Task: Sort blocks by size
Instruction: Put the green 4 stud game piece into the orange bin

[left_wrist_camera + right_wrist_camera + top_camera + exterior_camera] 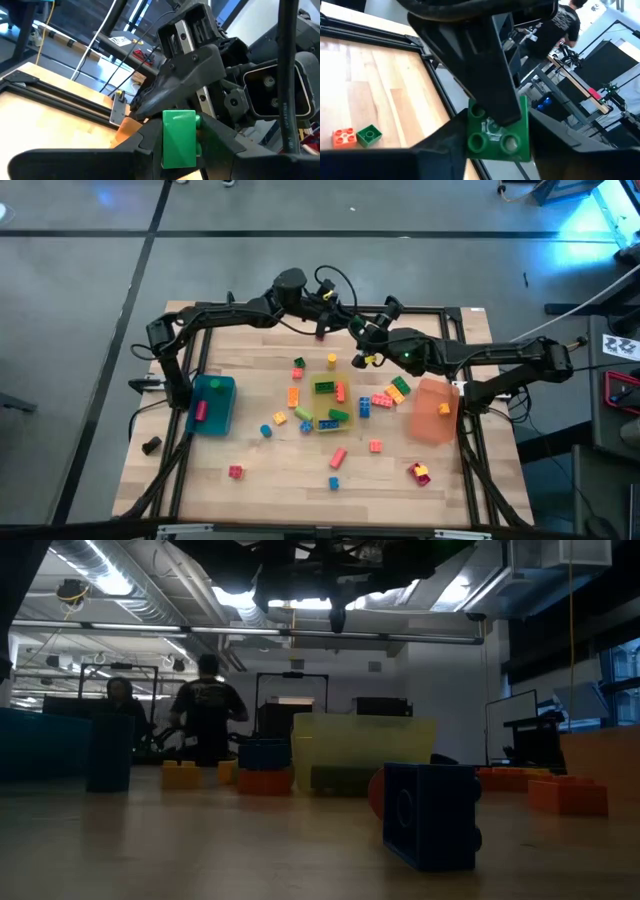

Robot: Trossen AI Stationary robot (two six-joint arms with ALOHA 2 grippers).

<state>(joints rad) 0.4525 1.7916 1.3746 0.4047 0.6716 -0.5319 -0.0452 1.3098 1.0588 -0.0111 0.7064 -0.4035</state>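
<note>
Up over the far half of the pale wooden bench point(260, 350), the two dark arms meet tool to tool. The left tool point(179, 150) is clenched on a smooth green plastic block point(179, 137), its fingers pressing two opposite faces. The right tool point(497, 150) grips the same block from its other sides. In the right wrist view the block's round studs show, and one matte black finger point(495, 75) of the left tool lies across its studded face. In the left wrist view the bulky right tool blocks most of the room beyond.

Loose glossy bricks lie scattered on the bench below:
- a small yellow cube point(332, 360)
- an orange brick point(293, 395)
- a green bar point(400, 387)
- a small blue piece point(266, 430)
- a pink-red bar point(338, 457)
- a red brick point(235, 471) near the front edge, well apart from the others

The right wrist view shows an orange studded brick point(344, 137) touching a green one point(369, 135).

There are three translucent bins:
- The blue bin point(222, 392) on the left holds a pink-red piece point(200, 410).
- The yellow bin point(322, 423) in the middle holds several green, red and blue bricks.
- The orange bin point(428, 425) on the right holds an orange piece point(443, 410).

From bench height, a dark blue block point(430, 810) stands close to the camera and hides part of the yellow bin behind it. Two people point(205, 700) are far off in the room.
</note>
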